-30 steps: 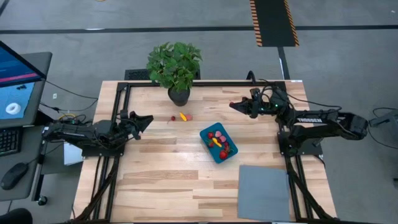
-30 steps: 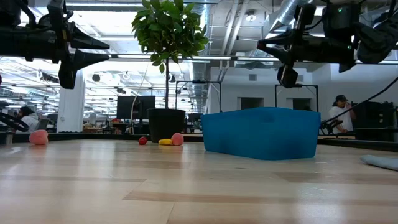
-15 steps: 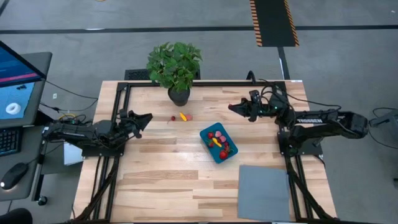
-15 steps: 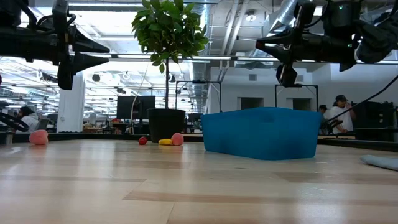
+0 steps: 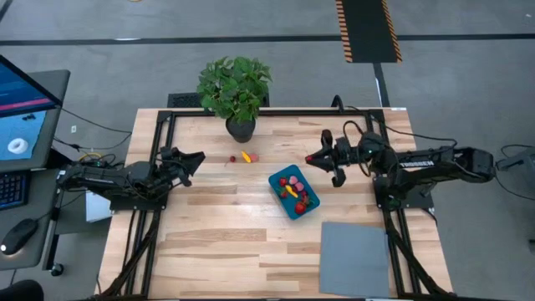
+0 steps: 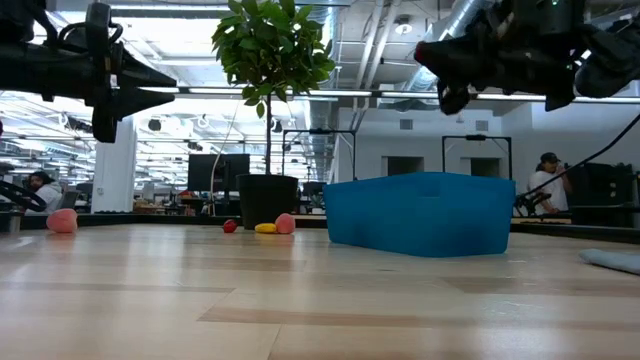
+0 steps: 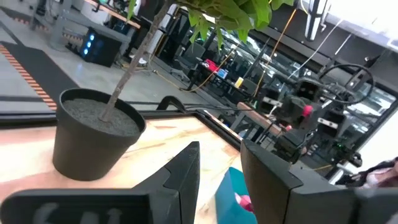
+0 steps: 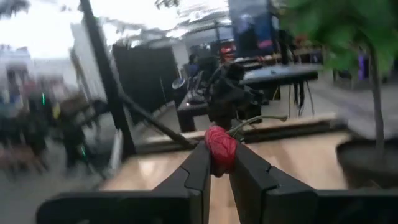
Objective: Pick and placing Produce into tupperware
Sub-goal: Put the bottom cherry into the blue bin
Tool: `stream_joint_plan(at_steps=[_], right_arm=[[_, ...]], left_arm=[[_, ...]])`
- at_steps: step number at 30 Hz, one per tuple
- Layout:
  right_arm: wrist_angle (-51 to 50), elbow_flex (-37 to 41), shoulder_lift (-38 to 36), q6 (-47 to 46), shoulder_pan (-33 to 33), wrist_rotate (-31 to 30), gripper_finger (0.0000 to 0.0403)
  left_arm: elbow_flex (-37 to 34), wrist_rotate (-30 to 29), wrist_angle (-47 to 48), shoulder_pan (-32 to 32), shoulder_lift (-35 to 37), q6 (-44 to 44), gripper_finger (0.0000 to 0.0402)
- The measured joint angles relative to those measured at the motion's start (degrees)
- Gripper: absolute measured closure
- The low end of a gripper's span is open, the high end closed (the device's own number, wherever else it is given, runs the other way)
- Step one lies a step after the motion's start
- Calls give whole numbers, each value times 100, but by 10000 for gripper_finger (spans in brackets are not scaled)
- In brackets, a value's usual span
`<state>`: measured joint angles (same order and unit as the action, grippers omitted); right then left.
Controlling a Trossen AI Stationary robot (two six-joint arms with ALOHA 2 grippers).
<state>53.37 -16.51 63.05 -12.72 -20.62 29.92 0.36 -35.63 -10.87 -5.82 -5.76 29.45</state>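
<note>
The tupperware point(image 5: 293, 191), a teal-blue tub, sits right of centre on the wooden tabletop point(image 5: 217, 234), turned at an angle, with several red, pink and yellow produce pieces point(image 5: 294, 191) inside it. The high view shows that filling; the low view meets the tub's blue wall point(image 6: 420, 213) and nothing within. Three more loose pieces point(image 5: 244, 156) lie on the wood just in front of the potted plant point(image 5: 236, 90), well apart from the tub, and the low view alone shows a pink piece point(image 6: 62, 220) far off to one side. The right hand point(image 5: 310, 159) hovers above the tabletop just beside the tub's upper corner; its wrist view shows the two fingers point(image 8: 200, 167) pinched on a small red piece with a green stem point(image 8: 221, 148). The left hand point(image 5: 197, 157) hangs over the tabletop's left part, fingers point(image 7: 180, 177) narrowly parted and holding nothing. A grey mat point(image 5: 355, 258) lies at the near right corner. Beyond the tabletop, a workshop with desks, monitors and seated people.
</note>
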Motion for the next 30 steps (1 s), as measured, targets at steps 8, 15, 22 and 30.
stream_joint_plan(at_steps=[8, 15, 22, 30], right_arm=[[-276, 0, 2, 2477, 464, -438, 332], [-369, 0, 4, 3762, 915, -1572, 332], [-642, 0, 4, 5800, 1580, -3258, 332], [-868, -165, 4, 6286, 2240, -4533, 327]], left_arm=[[0, 133, 223, -2, 0, -7, 294], [1, 132, 428, -2, 1, 25, 294], [2, 181, 426, -2, 2, 69, 294], [0, 128, 413, -2, 2, 111, 294]])
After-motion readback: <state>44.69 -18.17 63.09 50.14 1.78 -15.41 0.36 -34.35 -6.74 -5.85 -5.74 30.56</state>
